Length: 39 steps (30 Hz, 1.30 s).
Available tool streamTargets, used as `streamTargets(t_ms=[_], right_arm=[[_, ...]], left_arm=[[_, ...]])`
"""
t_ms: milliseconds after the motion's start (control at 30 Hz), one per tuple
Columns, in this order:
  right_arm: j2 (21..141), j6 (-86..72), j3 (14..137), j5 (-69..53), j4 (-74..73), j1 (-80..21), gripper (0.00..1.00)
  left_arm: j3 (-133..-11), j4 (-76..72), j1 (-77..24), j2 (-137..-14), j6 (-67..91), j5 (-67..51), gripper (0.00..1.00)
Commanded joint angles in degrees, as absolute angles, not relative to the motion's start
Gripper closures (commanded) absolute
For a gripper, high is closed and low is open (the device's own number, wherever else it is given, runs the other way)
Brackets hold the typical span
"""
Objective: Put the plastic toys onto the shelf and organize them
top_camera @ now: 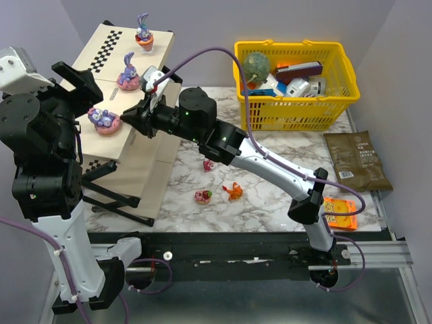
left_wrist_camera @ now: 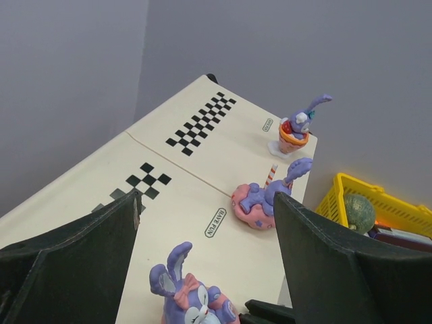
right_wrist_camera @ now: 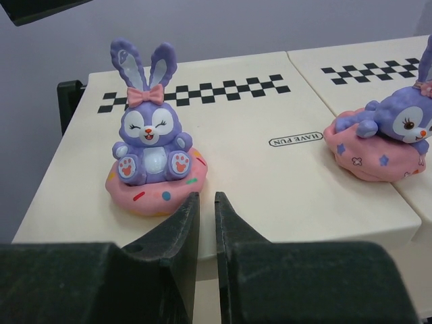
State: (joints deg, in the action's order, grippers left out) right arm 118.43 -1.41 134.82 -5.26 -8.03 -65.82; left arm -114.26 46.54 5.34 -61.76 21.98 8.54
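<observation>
— Right gripper (right_wrist_camera: 206, 199) first: we found its jaws pinched almost together with nothing between them, tips just short of the bow-wearing rabbit (right_wrist_camera: 152, 158) on its pink doughnut.
— And the left gripper (left_wrist_camera: 208, 199)?
— Spread wide and empty, hovering above the shelf (top_camera: 138, 162).
— How much did we count as done?
— Three toys sat on the shelf's beige panels in a loose line: that rabbit lowest, a lying rabbit (top_camera: 128, 73) in the middle, a cupcake rabbit (top_camera: 143, 32) at the top.
— What was left?
— Three small toys lay on the marble table (top_camera: 263, 206), near one another and apart from the shelf: a pink one (top_camera: 208, 164), a red-pink one (top_camera: 203, 196) and an orange one (top_camera: 233, 192). We judged the job roughly half finished; we could see no other toys.
</observation>
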Motion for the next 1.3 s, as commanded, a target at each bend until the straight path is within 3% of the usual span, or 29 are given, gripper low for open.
streamTargets(t_ms=[0, 167, 467, 600, 767, 967, 1267], right_arm=[[116.8, -0.5, 134.7, -0.3, -9.8, -66.5, 0.78], [115.4, -0.8, 139.1, 5.0, -11.6, -66.5, 0.73], [105.1, 1.0, 135.1, 13.2, -17.6, -66.4, 0.4], [97.4, 1.0, 125.0, 22.0, -22.8, -66.1, 0.23], [84.7, -4.2, 101.3, 28.4, -27.6, -63.9, 0.02], [77.4, -12.5, 77.2, 26.6, -29.1, -63.5, 0.0], [78.7, -28.4, 64.4, 23.1, -30.0, -63.3, 0.0]], left_arm=[[-113.9, 47.3, 4.7, -61.3, 21.1, 10.0, 0.13], [-114.3, 46.9, 4.1, -61.5, 20.8, 8.1, 0.1], [-115.0, 45.4, 3.2, -62.6, 20.1, 1.1, 0.04], [-114.2, 44.1, 2.5, -62.7, 18.9, -6.5, 0.01], [-113.1, 41.8, 1.1, -62.6, 18.4, -14.3, 0.01], [-110.7, 38.2, 0.1, -62.4, 19.5, -23.2, 0.01], [-107.2, 33.0, -3.9, -62.2, 20.5, -32.4, 0.01]])
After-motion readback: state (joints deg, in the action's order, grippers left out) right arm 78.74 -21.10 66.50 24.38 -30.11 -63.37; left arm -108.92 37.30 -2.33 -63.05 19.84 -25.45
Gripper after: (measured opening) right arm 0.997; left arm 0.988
